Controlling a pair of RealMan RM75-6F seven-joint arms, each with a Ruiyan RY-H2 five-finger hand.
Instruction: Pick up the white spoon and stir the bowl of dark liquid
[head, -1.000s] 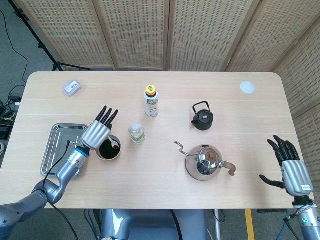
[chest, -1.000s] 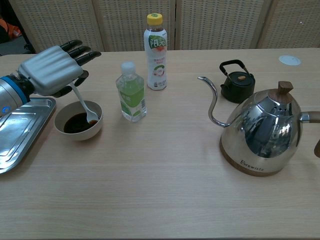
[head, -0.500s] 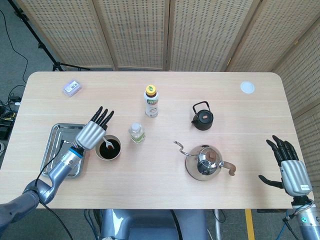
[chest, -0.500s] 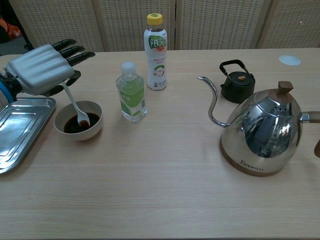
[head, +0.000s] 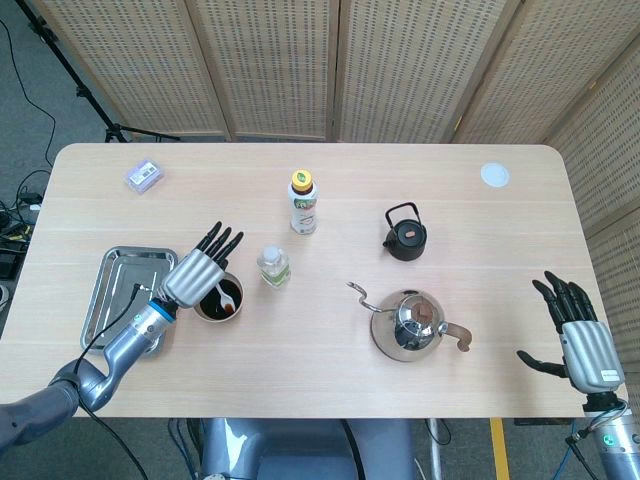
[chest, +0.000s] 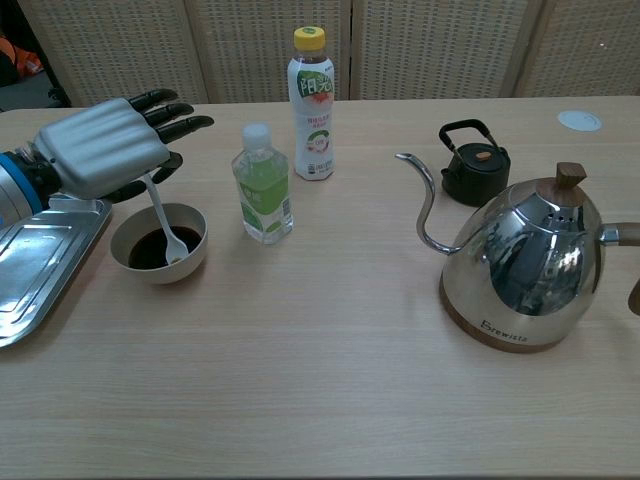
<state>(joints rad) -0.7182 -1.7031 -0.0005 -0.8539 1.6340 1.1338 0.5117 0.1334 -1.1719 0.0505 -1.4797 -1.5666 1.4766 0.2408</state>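
Observation:
My left hand (head: 198, 274) (chest: 105, 150) hovers over the white bowl (head: 217, 309) (chest: 190, 262) of dark liquid and pinches the handle of the white spoon (chest: 163, 221) (head: 226, 297). The spoon slants down from the hand, and its scoop sits in the liquid toward the bowl's right side. The other fingers stretch out flat above the bowl. Far to the right, over the table's right edge, my right hand (head: 578, 331) hangs with fingers spread and nothing in it; the chest view does not show it.
A metal tray (head: 112, 295) (chest: 35, 270) lies left of the bowl. Just right of it stand a small green bottle (head: 273, 267) (chest: 263, 183) and a taller yellow-capped bottle (head: 304, 203) (chest: 312, 90). A black teapot (head: 405, 235) (chest: 474, 166) and steel kettle (head: 410, 324) (chest: 530, 262) sit to the right.
My left hand swung left then back right over the bowl, carrying the spoon's scoop through the liquid from the right side to the middle and back. The right hand stayed still.

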